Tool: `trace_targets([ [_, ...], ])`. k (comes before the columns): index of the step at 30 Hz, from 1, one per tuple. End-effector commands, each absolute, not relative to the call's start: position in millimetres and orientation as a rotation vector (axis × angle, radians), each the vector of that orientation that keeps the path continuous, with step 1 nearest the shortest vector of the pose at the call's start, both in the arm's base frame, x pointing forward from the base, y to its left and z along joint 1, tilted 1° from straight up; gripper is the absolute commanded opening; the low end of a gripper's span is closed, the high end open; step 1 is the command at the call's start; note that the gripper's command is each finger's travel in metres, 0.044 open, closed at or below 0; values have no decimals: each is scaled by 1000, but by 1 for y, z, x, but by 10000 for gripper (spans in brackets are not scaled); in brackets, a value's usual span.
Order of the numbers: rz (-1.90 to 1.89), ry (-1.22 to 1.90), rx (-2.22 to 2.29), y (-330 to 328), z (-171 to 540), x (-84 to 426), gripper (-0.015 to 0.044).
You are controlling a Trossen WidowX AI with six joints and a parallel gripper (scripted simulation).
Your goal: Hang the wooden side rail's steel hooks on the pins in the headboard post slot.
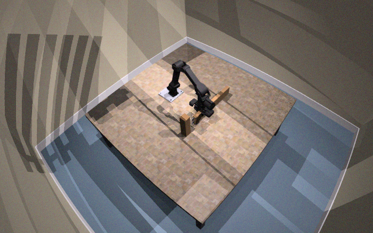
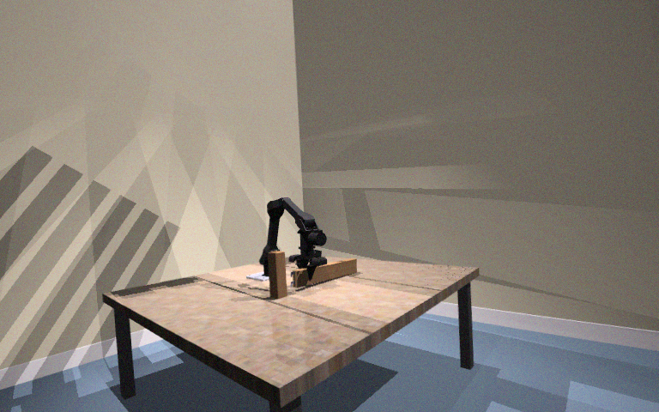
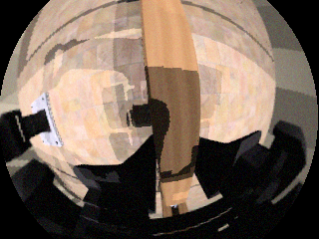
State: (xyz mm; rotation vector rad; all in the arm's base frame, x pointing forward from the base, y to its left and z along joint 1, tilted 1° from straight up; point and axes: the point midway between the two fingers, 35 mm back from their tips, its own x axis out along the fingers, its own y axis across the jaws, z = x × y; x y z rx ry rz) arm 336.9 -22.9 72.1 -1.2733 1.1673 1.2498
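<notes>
Rail clamped near post, center of frame.
Table (image 1: 209, 153) (image 2: 232, 320) (image 3: 100, 100) supports rail (image 1: 220, 95) (image 2: 340, 269) (image 3: 174, 110), right of upright post (image 1: 185, 125) (image 2: 277, 275) in top view; gripper (image 1: 202, 113) (image 2: 309, 269) (image 3: 175, 166) pinches rail; hooks (image 1: 193, 121) sit apart from post.

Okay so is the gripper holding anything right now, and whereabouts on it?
The gripper grips the wooden rail across its sides, nearer its hook end than its far end.
</notes>
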Motion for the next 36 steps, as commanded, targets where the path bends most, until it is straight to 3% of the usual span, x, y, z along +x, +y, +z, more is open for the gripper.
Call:
trace_targets([
  [1, 1232, 1144, -1292, -23, 82, 340, 0],
  [36, 1232, 1144, -1292, -23, 87, 340, 0],
])
